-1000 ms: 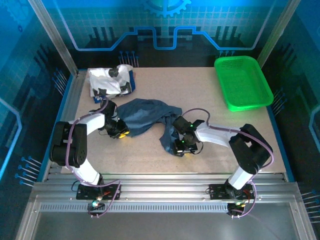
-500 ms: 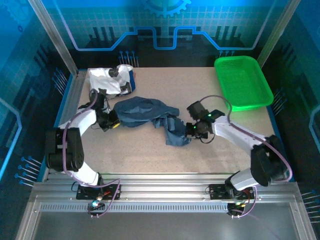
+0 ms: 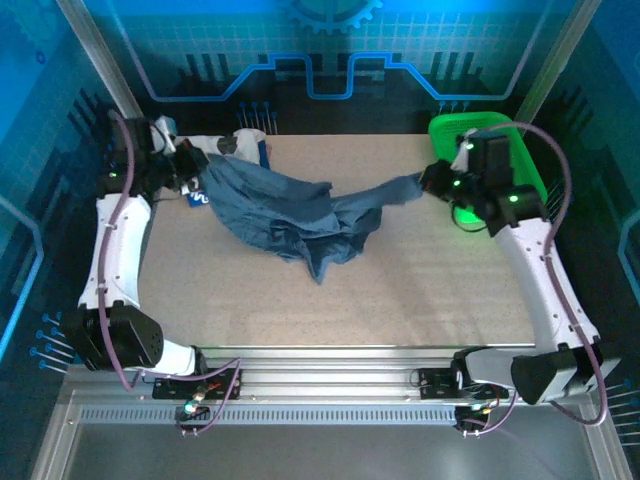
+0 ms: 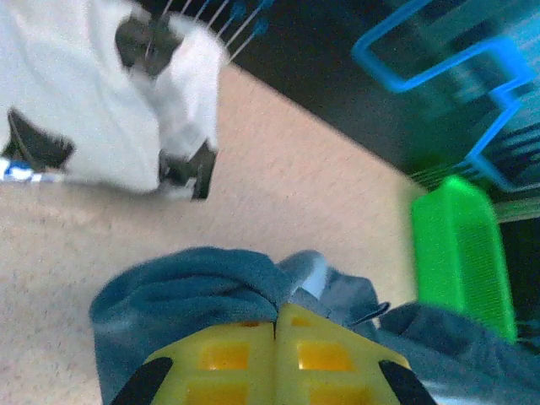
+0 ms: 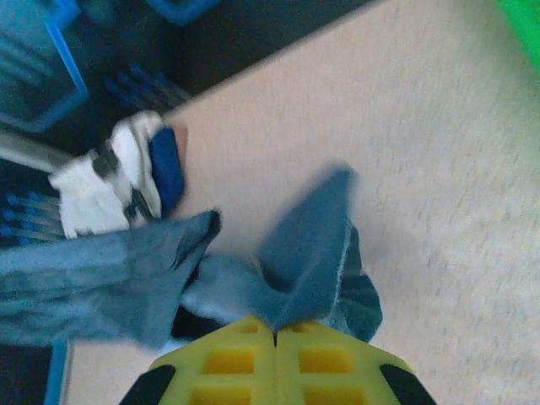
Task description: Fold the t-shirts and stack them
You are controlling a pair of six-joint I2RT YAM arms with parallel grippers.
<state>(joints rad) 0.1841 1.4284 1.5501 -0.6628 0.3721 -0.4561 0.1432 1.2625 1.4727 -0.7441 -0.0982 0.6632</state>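
The slate-blue t-shirt hangs stretched between both arms above the table, its middle sagging down to the tabletop. My left gripper is shut on its left end at the far left; in the left wrist view the cloth bunches above the closed yellow fingers. My right gripper is shut on the right end beside the basket; the right wrist view shows a blue flap pinched at the closed fingers. The white printed t-shirt lies crumpled at the far left corner, partly behind the blue one, and shows in the left wrist view.
A bright green mesh basket stands at the far right corner, just behind my right gripper. Bare beige tabletop spreads across the near half. Metal frame posts and blue panels wall in the table.
Both arms have swung outward and up, lifting the blue shirt from a crumpled heap at mid-table and pulling it wide, left end toward the white shirt, right end toward the basket.
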